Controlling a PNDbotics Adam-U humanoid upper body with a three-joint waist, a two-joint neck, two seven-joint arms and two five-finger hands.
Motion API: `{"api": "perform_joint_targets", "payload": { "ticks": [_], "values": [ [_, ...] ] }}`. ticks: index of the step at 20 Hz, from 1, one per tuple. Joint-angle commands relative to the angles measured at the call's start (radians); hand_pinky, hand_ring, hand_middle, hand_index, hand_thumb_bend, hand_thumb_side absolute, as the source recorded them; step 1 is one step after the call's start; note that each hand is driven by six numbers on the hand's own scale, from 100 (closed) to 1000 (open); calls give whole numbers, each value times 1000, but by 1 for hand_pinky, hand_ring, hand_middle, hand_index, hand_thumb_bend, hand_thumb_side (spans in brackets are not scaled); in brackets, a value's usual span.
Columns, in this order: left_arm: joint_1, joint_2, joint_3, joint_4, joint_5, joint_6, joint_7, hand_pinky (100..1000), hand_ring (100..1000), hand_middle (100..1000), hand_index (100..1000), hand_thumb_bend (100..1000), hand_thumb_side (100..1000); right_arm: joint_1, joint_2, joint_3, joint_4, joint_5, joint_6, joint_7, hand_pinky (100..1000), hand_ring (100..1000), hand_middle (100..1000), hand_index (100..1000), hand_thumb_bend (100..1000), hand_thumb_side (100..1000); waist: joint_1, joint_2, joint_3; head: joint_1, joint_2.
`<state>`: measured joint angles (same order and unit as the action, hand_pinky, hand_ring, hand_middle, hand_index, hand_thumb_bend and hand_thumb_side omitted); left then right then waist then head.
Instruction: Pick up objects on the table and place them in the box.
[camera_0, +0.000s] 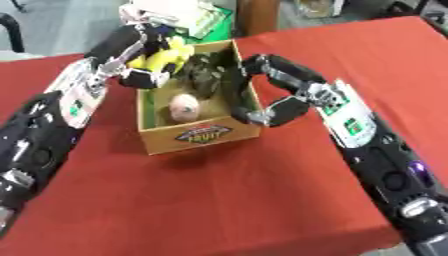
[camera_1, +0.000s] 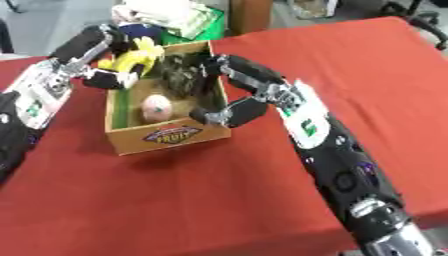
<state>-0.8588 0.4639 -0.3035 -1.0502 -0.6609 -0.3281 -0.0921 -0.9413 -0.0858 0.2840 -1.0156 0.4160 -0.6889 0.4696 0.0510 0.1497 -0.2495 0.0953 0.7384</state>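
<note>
A cardboard box (camera_0: 201, 134) with a fruit label stands in the middle of the red table. Inside lie a pale pink round object (camera_0: 184, 107) near the front and a dark green object (camera_0: 206, 75) further back. My left hand (camera_0: 144, 76) hangs over the box's back left rim, fingers curled round a yellow object (camera_0: 166, 56) that sits over the box. My right hand (camera_1: 249, 102) spans the box's right wall in a wide curve. Its fingers (camera_1: 219, 65) reach in beside the dark green object and its thumb (camera_1: 214, 116) rests at the front right corner.
Red cloth (camera_0: 227, 200) covers the table all round the box. Behind the box, past the table's far edge, stands a green-and-white bundle (camera_0: 197, 17) and a brown post (camera_0: 258, 15). Both forearms flank the box.
</note>
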Motion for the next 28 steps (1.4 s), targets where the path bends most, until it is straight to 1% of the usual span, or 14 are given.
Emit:
{"api": "perform_joint_targets", "payload": {
  "ticks": [1,2,3,5,6,8,9,10,11,12,15,19,22,28],
  "values": [
    [-11,15,-5,-24,34,-24,-46,707,716,730,835,816,462,-18,-2,-3,-8,-8,-218,222,589,578,564,646,341,578,-1,-22,1,0,-8],
    [-9,16,-1,-25,45,-26,-60,721,741,759,850,862,532,-18,-2,-3,-8,-9,-218,222,589,579,564,646,341,578,-1,-22,2,-2,-9],
    [-7,18,9,-27,57,-24,-74,742,781,809,878,889,651,-17,-4,-4,-8,-9,-218,222,589,579,564,646,341,579,-1,-22,4,-4,-9],
    [0,20,35,-38,86,-13,-97,746,804,842,896,915,732,-16,-6,-7,-7,-8,-218,220,589,579,563,645,341,578,-3,-23,10,-9,-9],
    [4,22,45,-46,103,-7,-102,746,805,844,897,916,736,-15,-8,-8,-6,-7,-218,219,589,579,564,645,341,578,-3,-23,13,-12,-9],
    [17,34,61,-69,135,8,-95,733,786,824,883,856,712,-14,-11,-11,-5,-4,-218,216,589,579,564,646,335,578,-4,-23,20,-18,-8],
    [27,41,70,-85,150,17,-83,716,755,786,866,747,660,-13,-14,-13,-4,-2,-218,214,589,579,564,646,340,579,-5,-23,24,-22,-7],
    [40,49,80,-102,164,28,-71,704,736,761,854,658,571,-12,-17,-15,-4,-1,-218,211,589,580,565,646,340,579,-6,-24,28,-25,-7],
    [55,59,93,-121,178,41,-58,679,686,698,821,502,360,-11,-21,-17,-4,1,-218,208,590,580,565,647,339,579,-7,-24,33,-30,-6],
    [72,68,110,-141,192,54,-45,667,657,665,797,463,296,-10,-25,-19,-5,1,-218,204,589,580,565,646,339,579,-7,-24,39,-34,-6],
    [133,87,166,-200,234,95,-4,630,619,623,785,331,251,-3,-47,-32,-7,2,-218,187,588,582,567,646,336,577,-10,-25,62,-50,-4],
    [225,114,254,-288,291,153,54,622,616,619,785,291,229,12,-98,-68,-17,-5,-212,147,581,579,564,641,325,570,-13,-24,98,-63,-2],
    [297,115,311,-358,335,196,98,614,613,613,783,276,218,23,-140,-96,-33,-16,-189,109,575,576,560,636,315,560,-17,-22,124,-67,-4],
    [440,91,367,-461,424,285,186,608,617,617,784,253,219,62,-206,-142,-90,-56,-120,51,558,568,551,624,296,531,-27,-16,154,-61,0]
  ]
}}
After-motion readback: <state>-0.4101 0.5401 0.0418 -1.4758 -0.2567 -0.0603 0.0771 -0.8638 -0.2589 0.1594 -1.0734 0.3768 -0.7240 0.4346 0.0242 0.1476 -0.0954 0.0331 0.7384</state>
